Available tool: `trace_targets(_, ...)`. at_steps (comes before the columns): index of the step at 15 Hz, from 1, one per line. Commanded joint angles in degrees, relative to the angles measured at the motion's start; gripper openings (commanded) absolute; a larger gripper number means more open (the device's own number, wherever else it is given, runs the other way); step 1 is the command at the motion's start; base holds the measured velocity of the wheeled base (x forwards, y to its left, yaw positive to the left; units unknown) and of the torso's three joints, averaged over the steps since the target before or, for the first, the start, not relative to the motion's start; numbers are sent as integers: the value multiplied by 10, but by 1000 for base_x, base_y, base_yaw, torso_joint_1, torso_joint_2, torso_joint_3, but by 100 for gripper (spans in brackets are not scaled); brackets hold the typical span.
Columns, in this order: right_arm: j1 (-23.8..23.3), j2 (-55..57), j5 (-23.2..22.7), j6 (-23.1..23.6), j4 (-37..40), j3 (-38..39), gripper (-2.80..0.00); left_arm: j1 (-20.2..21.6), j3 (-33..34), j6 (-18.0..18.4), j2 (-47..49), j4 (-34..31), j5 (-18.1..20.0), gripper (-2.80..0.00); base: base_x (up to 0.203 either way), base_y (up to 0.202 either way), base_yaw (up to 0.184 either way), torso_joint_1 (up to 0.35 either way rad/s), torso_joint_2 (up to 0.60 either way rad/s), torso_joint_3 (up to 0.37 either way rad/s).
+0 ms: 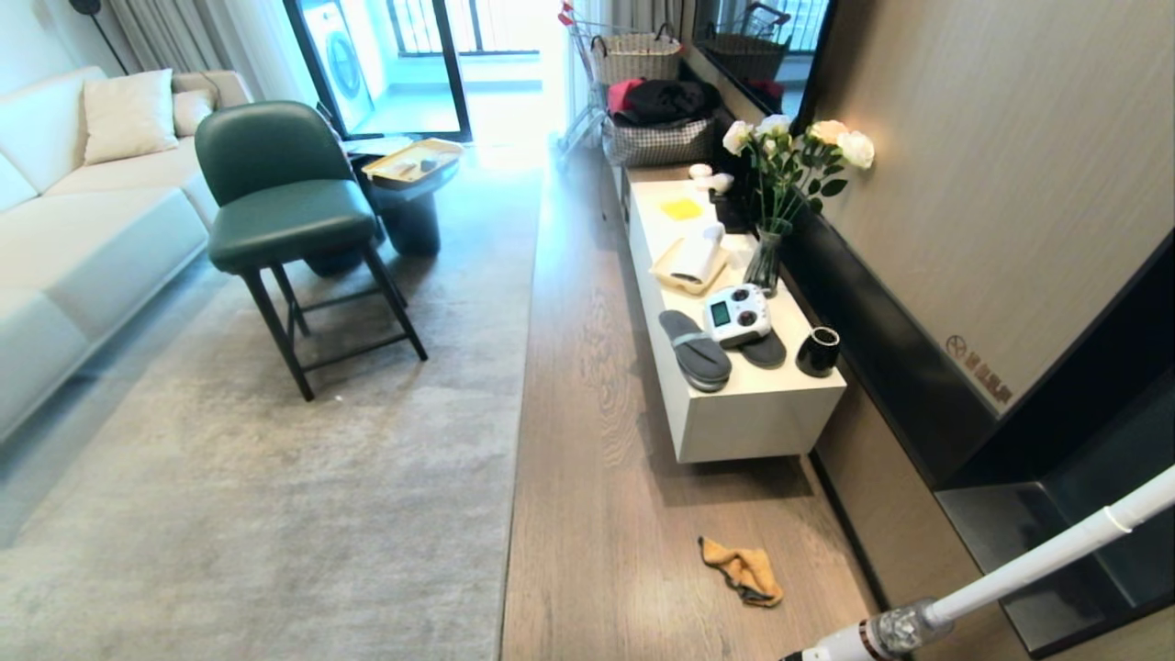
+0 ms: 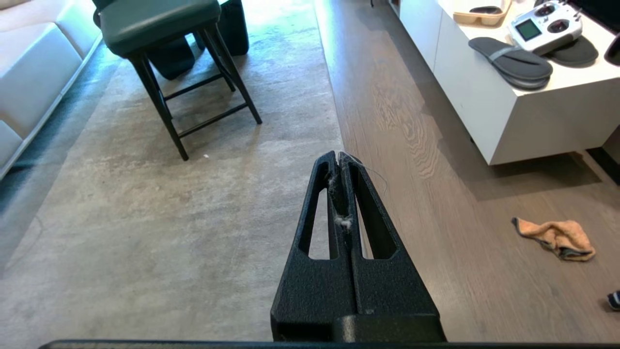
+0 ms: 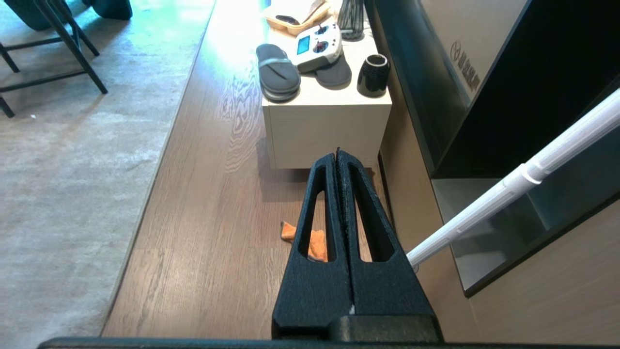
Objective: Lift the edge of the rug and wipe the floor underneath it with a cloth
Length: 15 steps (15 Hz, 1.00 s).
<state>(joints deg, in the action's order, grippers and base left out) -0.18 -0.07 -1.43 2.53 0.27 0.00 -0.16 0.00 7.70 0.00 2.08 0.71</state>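
The pale grey rug (image 1: 275,477) lies flat across the left of the room, its long straight edge running beside the brown plank floor (image 1: 597,459). The orange-tan cloth (image 1: 744,571) lies crumpled on the planks near the white cabinet's front end. Neither arm shows in the head view. In the left wrist view my left gripper (image 2: 339,156) hangs shut and empty high over the rug (image 2: 145,218) edge, bits of fluff stuck between its jaws, the cloth (image 2: 557,238) off to one side. My right gripper (image 3: 337,153) is shut and empty, high above the cloth (image 3: 317,244).
A low white cabinet (image 1: 762,413) carries grey slippers (image 1: 695,347), a remote controller (image 1: 737,314), a black cup (image 1: 818,351) and a vase of flowers. A green chair (image 1: 285,211) stands on the rug by a sofa (image 1: 83,229). A white vacuum pole (image 1: 1037,560) leans at the right wall.
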Motion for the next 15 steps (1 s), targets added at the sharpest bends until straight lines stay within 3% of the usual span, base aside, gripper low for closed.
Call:
trace_targets(1,0,1,-1,0,0,0,-280,0,0,0,0,0,0,-280,0,0,0,232,-569,-349)
trace_targets(6,0,1,0,0,0,0,-280,0,0,0,0,0,0,-280,0,0,0,228,-556,-333)
trace_targets(15,0,1,-1,1,0,0,-280,0,0,0,0,0,0,-280,0,0,0,153,-347,-203)
